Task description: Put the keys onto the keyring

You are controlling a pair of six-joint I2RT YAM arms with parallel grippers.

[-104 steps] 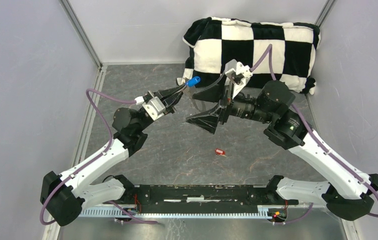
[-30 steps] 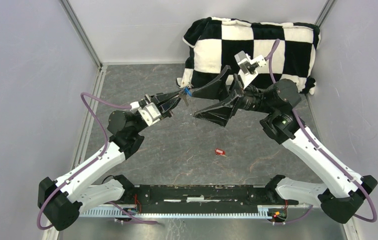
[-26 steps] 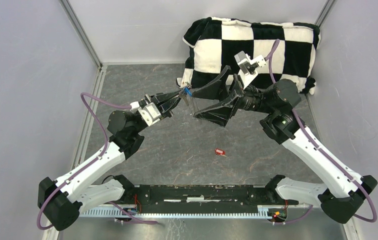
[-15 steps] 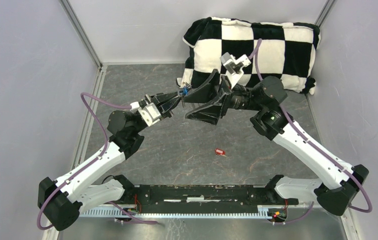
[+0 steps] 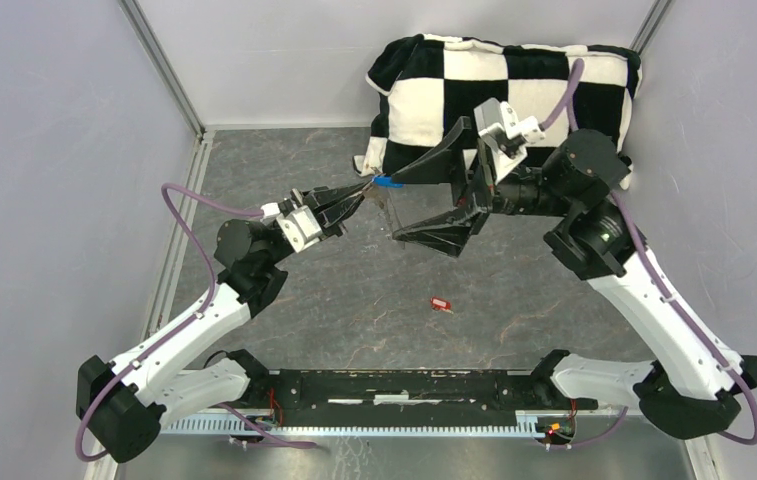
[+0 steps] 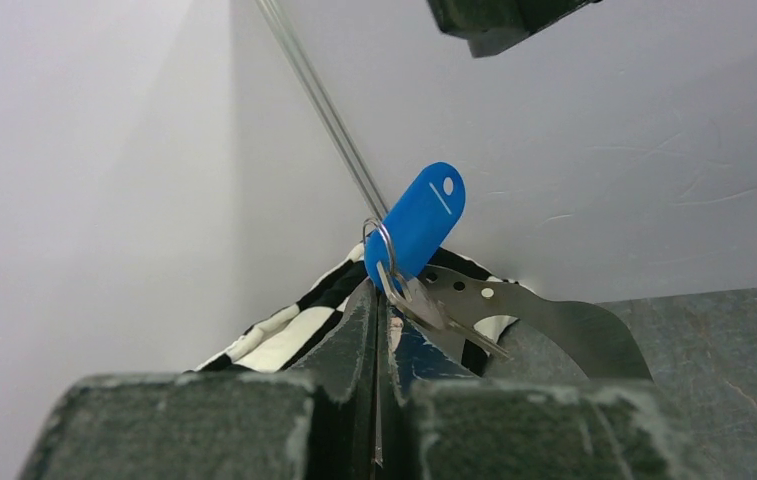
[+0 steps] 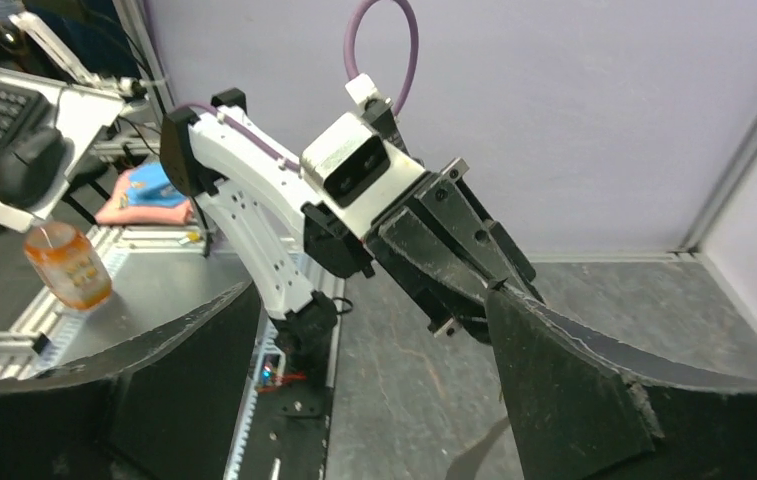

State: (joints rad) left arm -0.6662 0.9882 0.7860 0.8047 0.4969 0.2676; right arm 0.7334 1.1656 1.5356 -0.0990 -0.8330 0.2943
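My left gripper is shut, raised above the table, and pinches the keyring at its tip. In the left wrist view the jaws are closed. The blue key sticks up from a small wire ring just past them. The keyring's grey band curves off to the right. In the top view the blue key sits at the tip of the right gripper's upper finger. My right gripper is wide open around that spot and holds nothing. The red key lies alone on the table.
A black-and-white checked cushion lies at the back of the table, right behind both grippers. Grey walls close in the left, back and right sides. The right wrist view shows the left gripper between my open fingers.
The right gripper came in close to the left gripper's tip, then drew back to the right and opened wider. The left gripper held still. The blue key now points right.
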